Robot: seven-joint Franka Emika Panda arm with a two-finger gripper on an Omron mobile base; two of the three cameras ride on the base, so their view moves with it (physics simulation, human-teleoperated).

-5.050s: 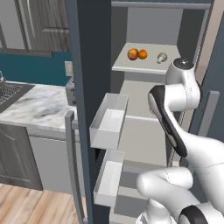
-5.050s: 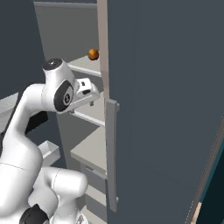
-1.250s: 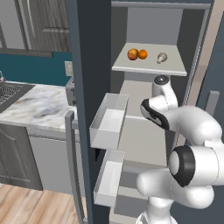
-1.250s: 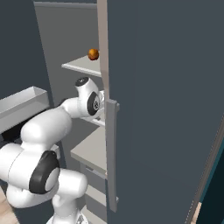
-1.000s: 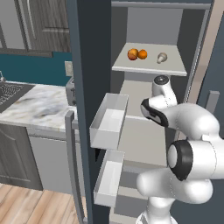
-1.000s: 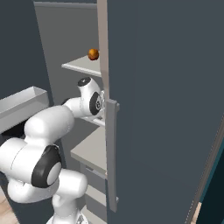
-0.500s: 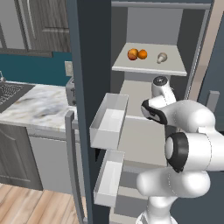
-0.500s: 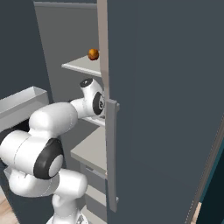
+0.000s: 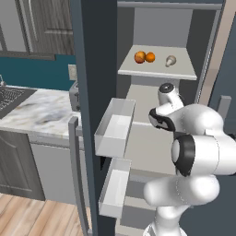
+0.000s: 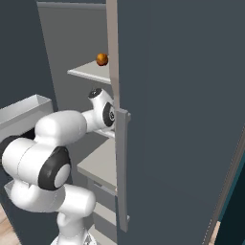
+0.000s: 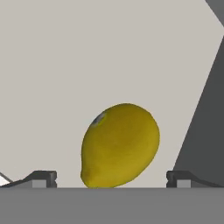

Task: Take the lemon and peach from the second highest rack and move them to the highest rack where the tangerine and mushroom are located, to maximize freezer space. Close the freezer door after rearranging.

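With the arm reaching into the freezer over the second highest rack (image 9: 143,99), the step in hand appears to be the grasp of the lemon (image 11: 120,145): in the hand view the gripper (image 11: 111,179) stands with fingers apart, the lemon lying on the rack between the tips and not yet clamped. The next move calls for closing on the fruit and lifting it to the highest rack (image 9: 156,72). That rack, seen from the left base, bears two orange fruits (image 9: 144,57) and the mushroom (image 9: 170,60); the lemon itself appears close up in the hand view.
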